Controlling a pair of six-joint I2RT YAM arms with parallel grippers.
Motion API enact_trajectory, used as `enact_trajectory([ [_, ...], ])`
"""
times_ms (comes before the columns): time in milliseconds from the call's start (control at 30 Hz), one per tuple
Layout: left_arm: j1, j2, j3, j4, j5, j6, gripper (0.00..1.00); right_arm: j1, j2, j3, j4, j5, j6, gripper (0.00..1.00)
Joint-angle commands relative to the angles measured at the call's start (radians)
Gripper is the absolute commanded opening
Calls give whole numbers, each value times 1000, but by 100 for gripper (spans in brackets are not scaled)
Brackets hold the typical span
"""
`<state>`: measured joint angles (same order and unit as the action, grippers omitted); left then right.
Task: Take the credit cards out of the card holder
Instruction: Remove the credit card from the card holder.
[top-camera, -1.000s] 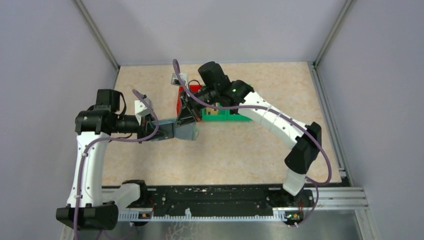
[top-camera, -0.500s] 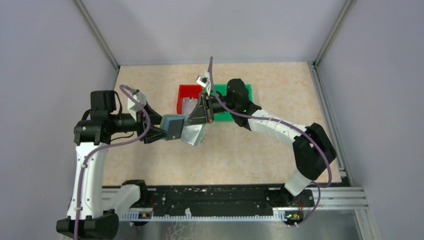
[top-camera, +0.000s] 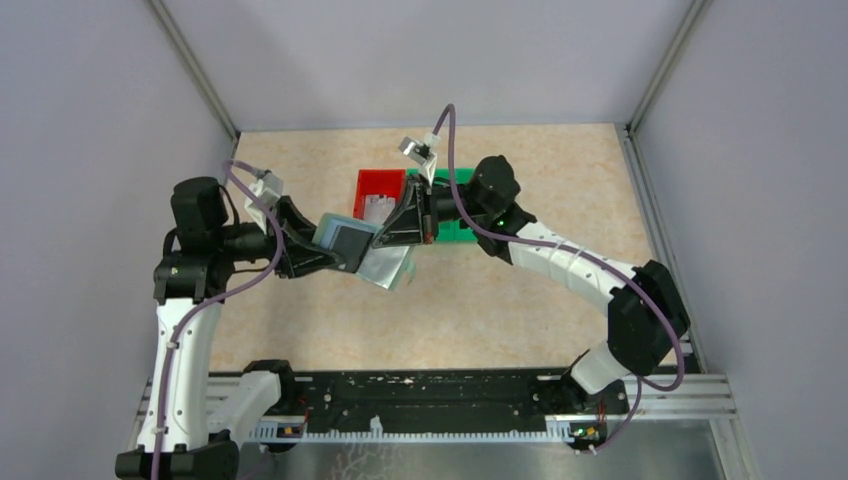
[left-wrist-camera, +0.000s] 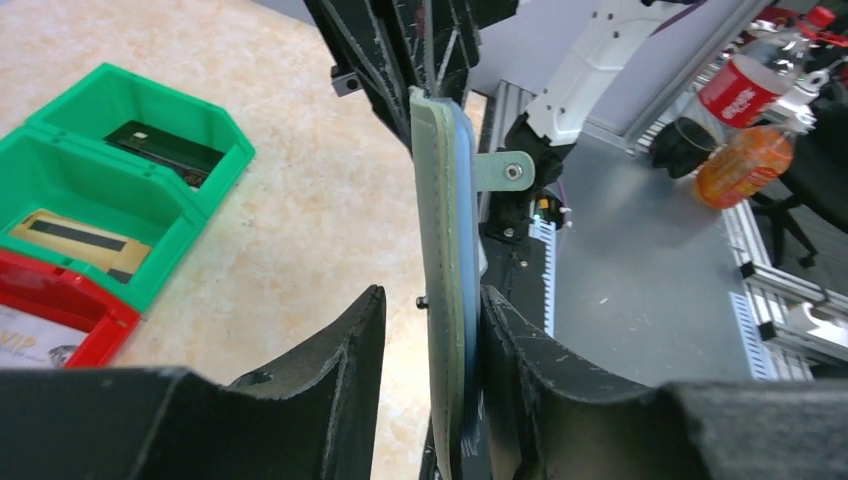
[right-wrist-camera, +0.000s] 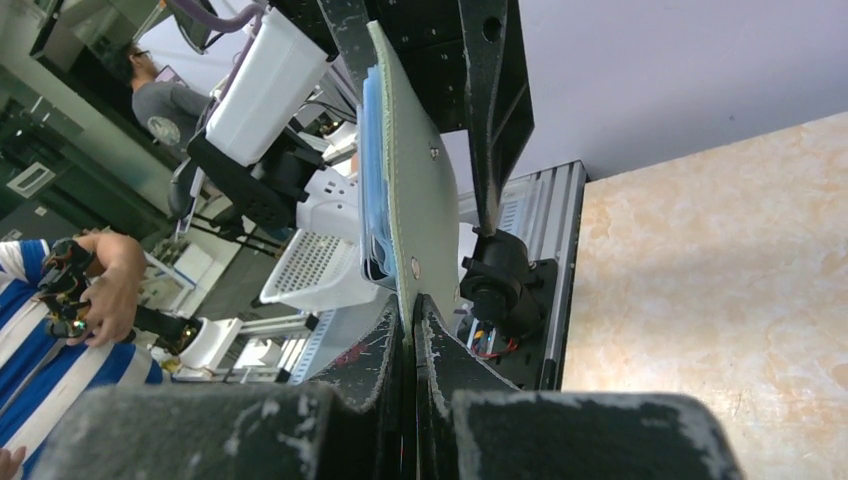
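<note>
Two grippers are counted: the left gripper (left-wrist-camera: 430, 310) and the right gripper (right-wrist-camera: 412, 312). One card holder (top-camera: 385, 268) is seen, with one dark card (top-camera: 348, 243) showing on it. One red bin (left-wrist-camera: 70, 292) and two green compartments (left-wrist-camera: 185, 215) are counted. Three more cards are found there, one apiece: a pale card (left-wrist-camera: 28, 336), a tan card (left-wrist-camera: 75, 235) and a dark green card (left-wrist-camera: 165, 148).

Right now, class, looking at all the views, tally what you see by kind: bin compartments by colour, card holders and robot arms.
Green compartments: 2
Red compartments: 1
Card holder: 1
Arms: 2
Total: 6
</note>
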<state>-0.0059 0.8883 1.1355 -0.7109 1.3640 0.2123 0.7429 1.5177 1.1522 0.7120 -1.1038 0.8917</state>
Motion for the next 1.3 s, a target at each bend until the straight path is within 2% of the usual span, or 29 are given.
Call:
enact_trajectory([
  [0,0,-2,-12,126,112,-151,44,15,-65,68,-64,-4,-86,0],
  [100,-1,-14,-46,251,144,-328,44,32,-60,84,-81,-12,-97,0],
  [233,0,-37,-81,374,161,-456,46,37,-56,96,-83,-8,-97,0],
  [333,0,-50,-99,397,168,-476,45,41,-57,101,-58,-6,-79,0],
  [533,0,-39,-99,417,199,-511,33,46,-56,104,-36,-18,-63,0],
  [700,-2,-32,-106,420,209,-530,39,60,-53,119,-34,-28,-63,0],
  [867,-1,-32,-107,428,211,-548,40,70,-52,130,-29,-37,-63,0],
  [1000,0,-27,-113,452,219,-583,49,74,-52,136,-23,-40,-58,0],
  [1033,0,-24,-114,458,222,-590,48,75,-52,137,-22,-43,-57,0],
  [1067,-1,-21,-114,463,223,-595,42,76,-53,138,-21,-44,-56,0],
  [1200,0,-7,-102,484,202,-616,7,75,-51,143,-47,-37,-67,0],
  [1267,-1,-5,-98,492,184,-625,0,68,-53,151,-83,-31,-81,2],
])
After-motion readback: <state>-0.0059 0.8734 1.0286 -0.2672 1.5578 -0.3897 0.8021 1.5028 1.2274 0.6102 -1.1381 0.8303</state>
